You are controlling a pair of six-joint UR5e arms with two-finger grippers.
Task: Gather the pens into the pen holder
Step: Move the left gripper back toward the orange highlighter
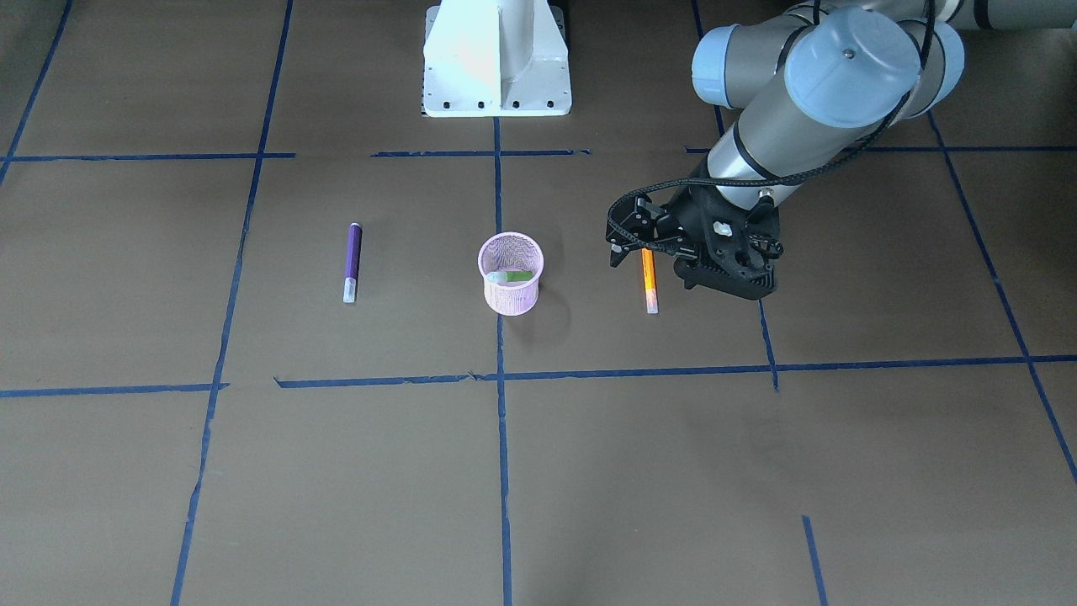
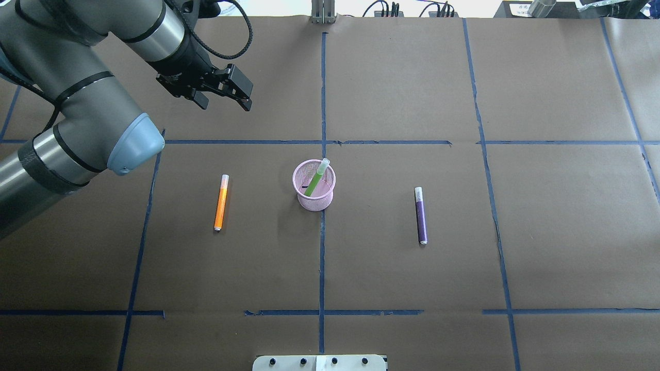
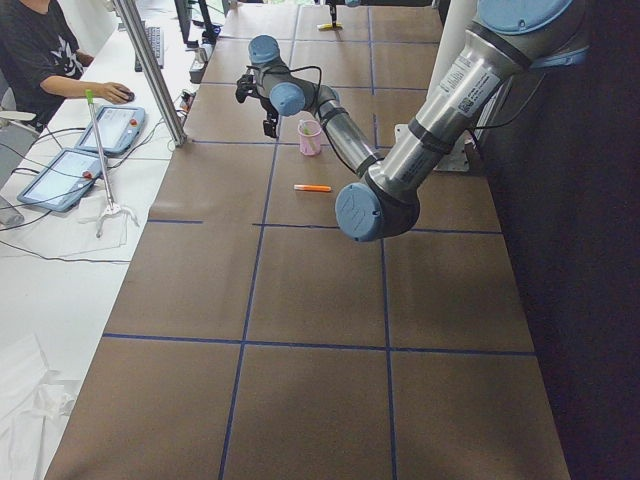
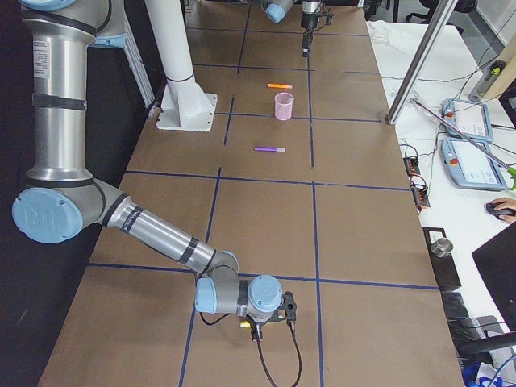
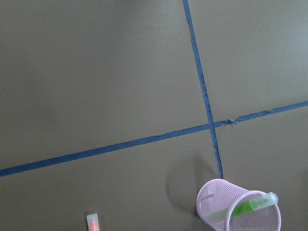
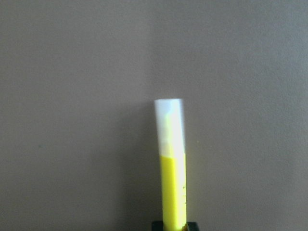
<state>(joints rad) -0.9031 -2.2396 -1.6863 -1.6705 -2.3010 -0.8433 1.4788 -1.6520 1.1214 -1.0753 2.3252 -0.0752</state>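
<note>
The left gripper (image 2: 223,101) hangs open and empty, far of the orange pen (image 2: 221,202); that pen lies flat, left of the pen holder (image 2: 315,202). Best to descend centred on its barrel, jaws straddling it crosswise.

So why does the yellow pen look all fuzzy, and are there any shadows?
Right wrist-mounted view: the yellow pen sits very close to the lens, so its edges blur. Exterior front-facing view: sharp, with a faint shadow beside the pink pen holder. Left wrist-mounted view: that holder's shadow shows darker on the table.
</note>
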